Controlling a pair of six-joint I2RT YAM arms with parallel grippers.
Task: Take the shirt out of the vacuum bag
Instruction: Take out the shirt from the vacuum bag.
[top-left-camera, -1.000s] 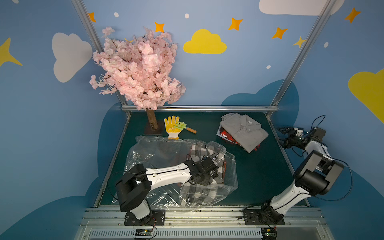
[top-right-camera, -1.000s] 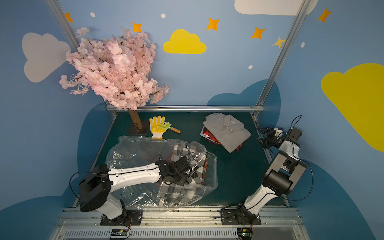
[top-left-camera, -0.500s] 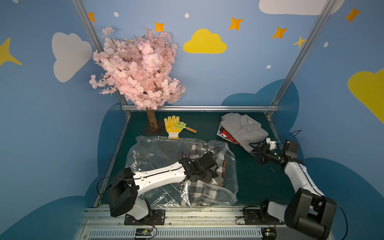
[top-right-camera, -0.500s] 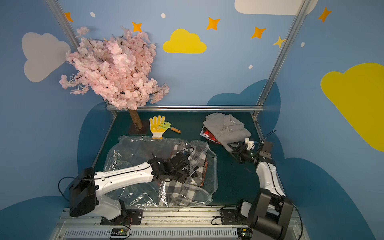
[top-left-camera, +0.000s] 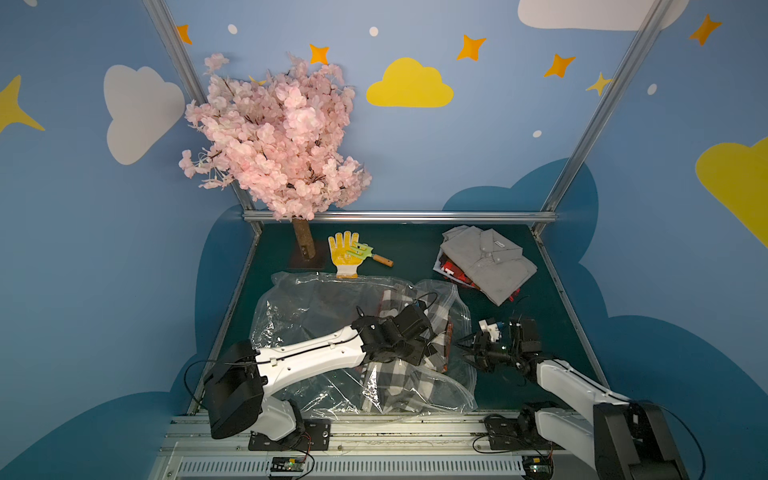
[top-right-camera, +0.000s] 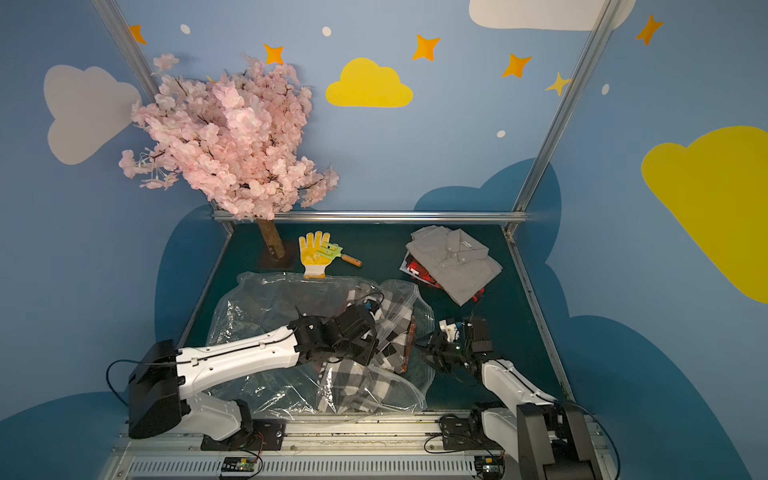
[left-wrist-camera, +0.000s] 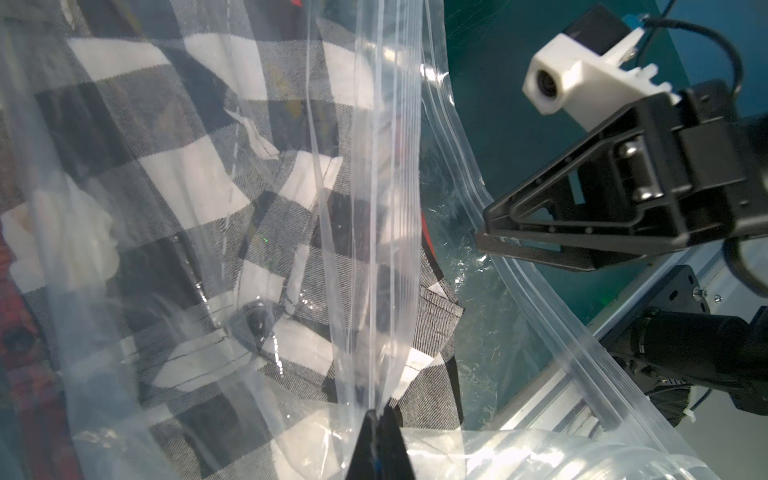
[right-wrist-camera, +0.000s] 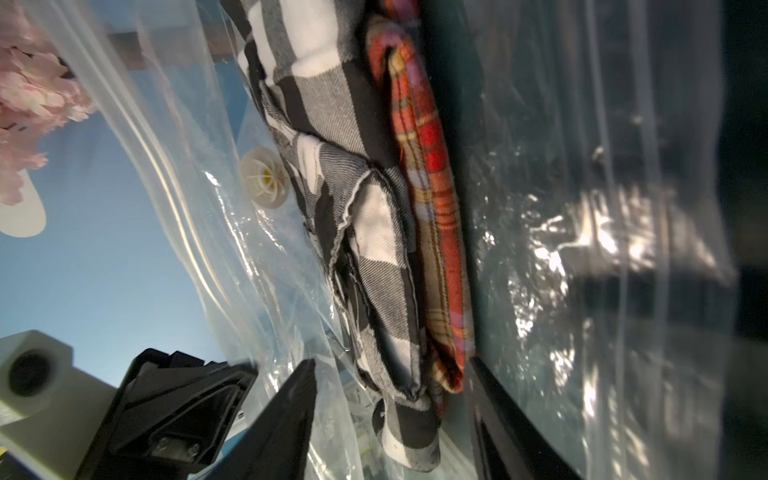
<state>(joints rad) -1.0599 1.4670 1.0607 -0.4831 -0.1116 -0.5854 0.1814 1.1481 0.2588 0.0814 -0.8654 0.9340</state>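
The vacuum bag (top-left-camera: 307, 299) (top-right-camera: 266, 299) lies crumpled across the front middle of the green table, its mouth facing right. Inside it is a black-and-white checked shirt (top-left-camera: 395, 382) (top-right-camera: 353, 382) (left-wrist-camera: 187, 174) (right-wrist-camera: 332, 104), with a red plaid cloth (right-wrist-camera: 428, 166) beside it. My left gripper (top-left-camera: 419, 353) (left-wrist-camera: 377, 415) is shut on the upper film of the vacuum bag (left-wrist-camera: 374, 208) near the zip strips and holds it up. My right gripper (top-left-camera: 464, 352) (top-right-camera: 426, 353) (right-wrist-camera: 390, 365) is open at the bag's mouth. Its jaws stand either side of the shirt's folded edge, with plastic over one jaw. The white valve (right-wrist-camera: 266, 180) shows behind.
A folded grey shirt (top-left-camera: 486, 259) on red printed items lies at the back right. A yellow glove with a small rake (top-left-camera: 344, 251) and the pink blossom tree (top-left-camera: 274, 137) stand at the back left. A metal rail (top-left-camera: 374, 424) runs along the front edge.
My right arm has swung in from the table's right edge to the bag's mouth and its jaws have narrowed. My left gripper still pinches the bag and has moved slightly left.
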